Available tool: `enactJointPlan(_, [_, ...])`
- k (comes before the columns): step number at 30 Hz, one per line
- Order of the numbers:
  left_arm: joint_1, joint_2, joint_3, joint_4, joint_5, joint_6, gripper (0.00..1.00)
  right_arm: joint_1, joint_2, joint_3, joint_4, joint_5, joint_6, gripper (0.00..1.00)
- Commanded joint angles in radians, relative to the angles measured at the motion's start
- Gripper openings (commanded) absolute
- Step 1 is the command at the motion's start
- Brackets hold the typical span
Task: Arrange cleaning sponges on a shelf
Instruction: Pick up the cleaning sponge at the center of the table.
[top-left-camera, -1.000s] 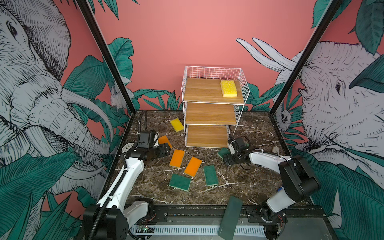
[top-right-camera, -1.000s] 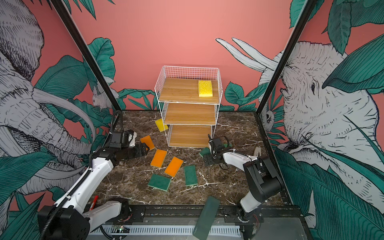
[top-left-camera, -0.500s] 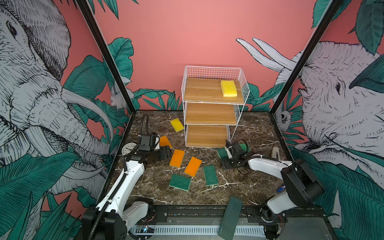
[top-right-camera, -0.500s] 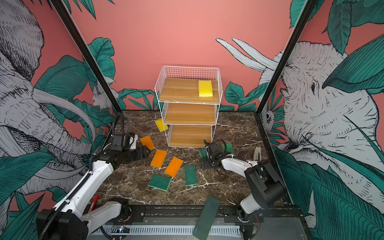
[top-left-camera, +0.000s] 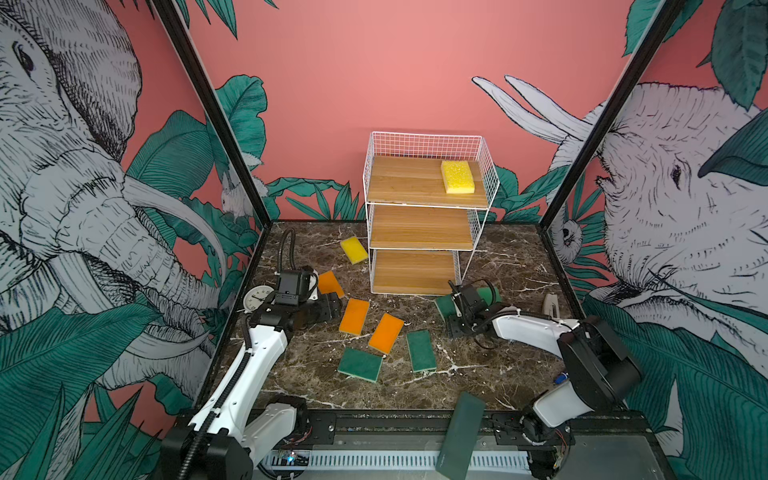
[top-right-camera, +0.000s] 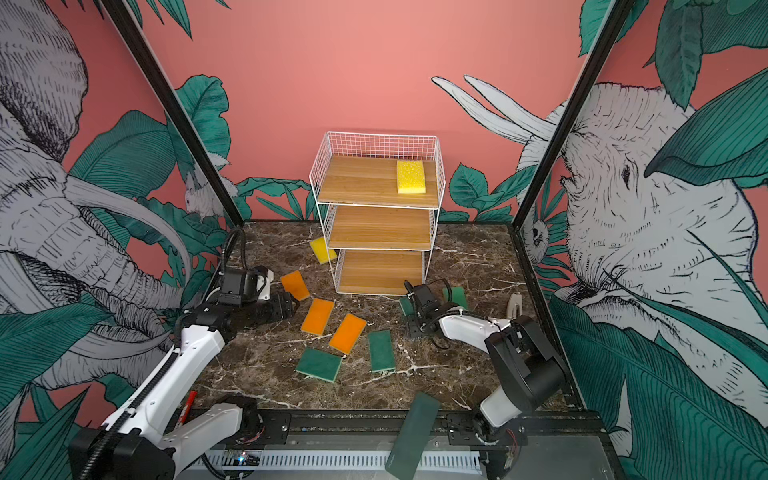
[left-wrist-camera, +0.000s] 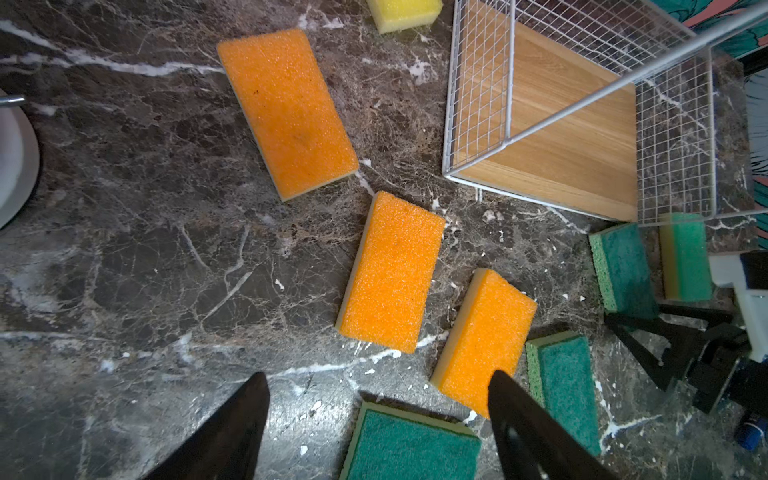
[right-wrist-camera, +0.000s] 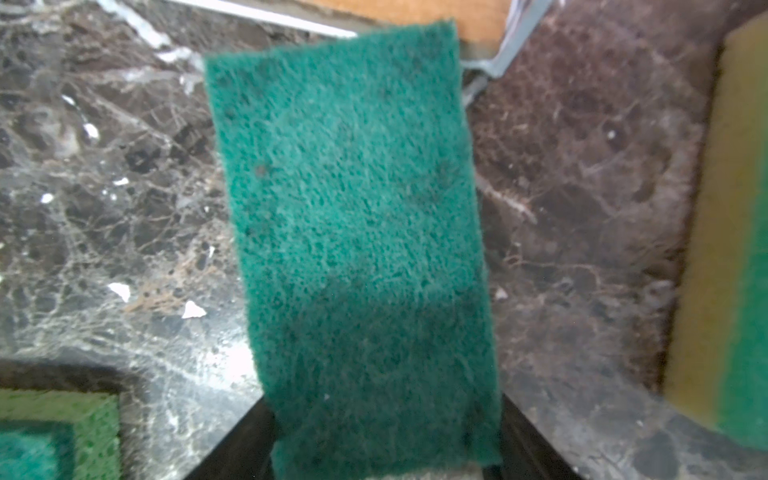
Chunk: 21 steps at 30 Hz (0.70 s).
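Though the right tool (right-wrist-camera: 384, 440) flanks a green sponge (right-wrist-camera: 353, 208), contact is unclear.

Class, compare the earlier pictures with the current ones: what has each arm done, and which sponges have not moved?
The right gripper shifted a little over the green sponge lying before the shelf and drew its jaws in against the sponge's long sides, taking hold. The left gripper, open, crept slightly toward the orange sponges. The yellow sponge on the top board and the other sponges stayed put.
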Motion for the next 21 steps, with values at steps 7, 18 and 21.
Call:
enactJointPlan(7, [-0.005, -0.027, 0.023, -0.041, -0.012, -0.003, 0.83, 0.035, -0.125, -0.058, -0.099, 0.048, 0.072, 0.63])
enactJointPlan(18, [-0.007, -0.083, 0.096, -0.088, -0.028, 0.04, 0.83, 0.238, -0.392, 0.084, -0.446, 0.191, 0.203, 0.59])
enactJointPlan(21, [-0.007, -0.102, 0.111, -0.097, -0.026, 0.04, 0.83, 0.29, -0.444, 0.151, -0.541, 0.225, 0.255, 0.57])
